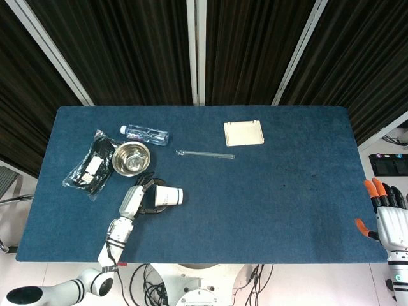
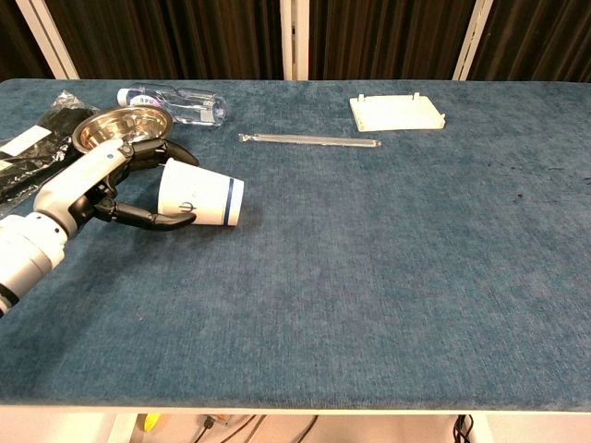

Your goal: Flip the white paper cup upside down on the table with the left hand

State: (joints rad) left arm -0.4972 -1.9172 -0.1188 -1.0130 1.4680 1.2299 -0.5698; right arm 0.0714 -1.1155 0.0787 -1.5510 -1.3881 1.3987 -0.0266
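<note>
The white paper cup [image 1: 167, 197] [image 2: 199, 197], marked with a blue band, is tipped on its side with its base end pointing right. My left hand [image 1: 136, 201] [image 2: 118, 185] grips it from the left, dark fingers [image 2: 159, 220] curled around its mouth end. It is low over the blue table [image 1: 268, 191]; whether it touches the cloth I cannot tell. My right hand [image 1: 389, 220], with orange fingertips, holds nothing and hangs off the table's right edge with fingers apart, only in the head view.
A steel bowl [image 1: 131, 157] [image 2: 120, 126] stands just behind my left hand. A plastic bottle [image 1: 145, 134] lies behind the bowl, and a black packet [image 1: 89, 167] to its left. A clear rod [image 1: 205, 153] and a cream lid [image 1: 243, 133] lie further right.
</note>
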